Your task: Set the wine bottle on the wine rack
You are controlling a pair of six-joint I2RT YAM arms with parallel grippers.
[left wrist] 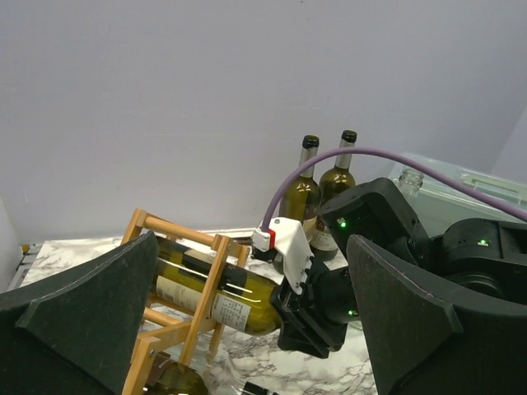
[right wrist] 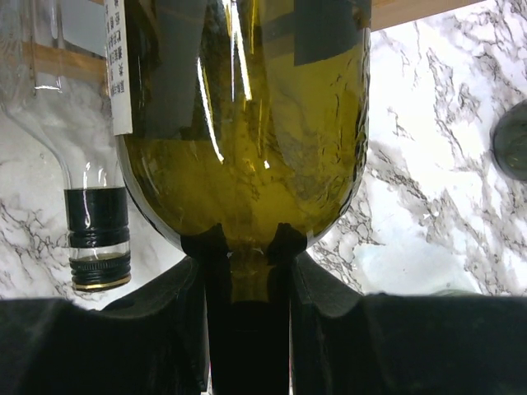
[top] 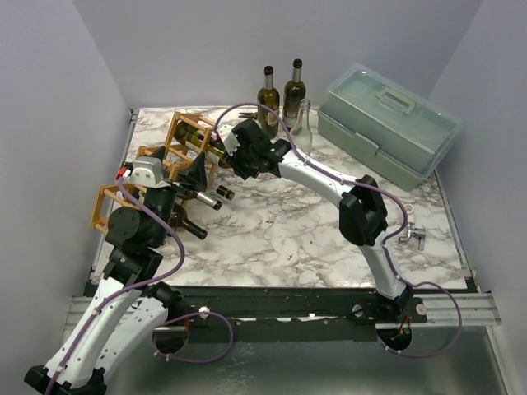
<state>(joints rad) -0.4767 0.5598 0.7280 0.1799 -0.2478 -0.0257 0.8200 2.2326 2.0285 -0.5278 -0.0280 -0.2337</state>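
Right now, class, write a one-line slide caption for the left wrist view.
Right gripper holds a green wine bottle by its neck, its body lying inside the wine rack.

Right of the rack (top: 175, 136), the marble table (top: 272, 234) lies open, crossed only by the right arm (top: 329, 183). Behind-right of the rack, upright bottles (top: 294, 95) and a toolbox (top: 387, 123) block passage.

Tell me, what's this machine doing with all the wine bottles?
The right gripper is shut on the neck of a green wine bottle, which lies on its side in an upper cell of the wooden wine rack. The left gripper hovers open beside the rack, holding nothing. Two dark bottles stand upright at the back.
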